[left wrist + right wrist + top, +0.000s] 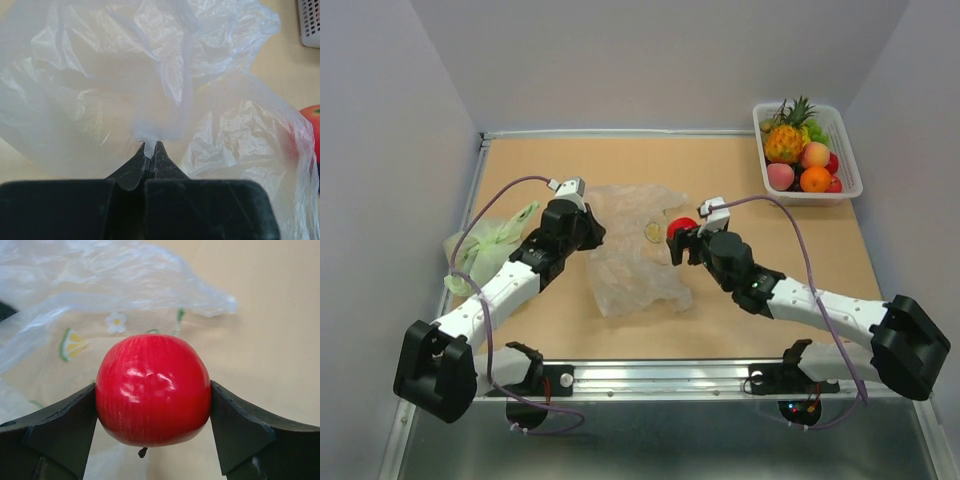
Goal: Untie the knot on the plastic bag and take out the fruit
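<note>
From above, the bag (632, 262) hung crumpled from the left gripper between the two arms. The left gripper (588, 222) sat at its left edge. The right gripper (677, 240), at its right edge, held a red fruit (680, 226). We saw no knot anywhere and judged it undone. A basket (848, 186) in the far right corner held a pineapple (783, 143), peaches (814, 154) and an orange (814, 180). A green bag (485, 243) lay beside the left arm, apart from the work.

In the left wrist view, the jaws were pressed together on a thin fold of film, which fanned up and away from the tips. The red fruit showed at the right edge, partly veiled by film.

In the right wrist view, the jaws were spread around the red fruit, touching it on both sides at its widest part. The bag lay behind it. The fruit was clearly off the surface.

We judged the step to be carrying this fruit out. The left pinch should hold firm to anchor the film. The right arm should lift straight up, clear of the film, before heading for the basket. Its squeeze should stay even, since the fruit is smooth and round and could slip out.
</note>
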`<act>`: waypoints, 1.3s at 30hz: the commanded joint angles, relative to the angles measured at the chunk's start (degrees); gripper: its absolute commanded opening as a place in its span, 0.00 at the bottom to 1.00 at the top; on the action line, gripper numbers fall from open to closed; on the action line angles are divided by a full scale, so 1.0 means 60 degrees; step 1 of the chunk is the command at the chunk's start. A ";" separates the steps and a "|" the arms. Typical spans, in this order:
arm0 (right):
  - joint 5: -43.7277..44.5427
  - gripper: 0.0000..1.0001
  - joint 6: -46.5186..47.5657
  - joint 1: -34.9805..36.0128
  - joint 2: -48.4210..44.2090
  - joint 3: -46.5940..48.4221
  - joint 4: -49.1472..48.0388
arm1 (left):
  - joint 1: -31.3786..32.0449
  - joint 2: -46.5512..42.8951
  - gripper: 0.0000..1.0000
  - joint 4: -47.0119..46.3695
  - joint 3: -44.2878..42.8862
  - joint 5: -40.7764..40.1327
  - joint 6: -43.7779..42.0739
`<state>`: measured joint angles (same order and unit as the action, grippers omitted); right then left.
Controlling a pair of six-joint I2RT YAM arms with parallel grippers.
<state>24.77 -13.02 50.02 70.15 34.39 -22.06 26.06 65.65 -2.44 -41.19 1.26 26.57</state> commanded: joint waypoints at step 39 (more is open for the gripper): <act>0.3605 0.38 -0.2591 -0.9347 0.9869 1.4628 0.3560 | -0.0418 -0.1742 0.00 -0.1557 0.1064 0.1285 -0.1674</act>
<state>40.91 -25.78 -4.71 127.00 115.48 0.95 23.62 55.24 -8.58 -34.61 8.03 17.89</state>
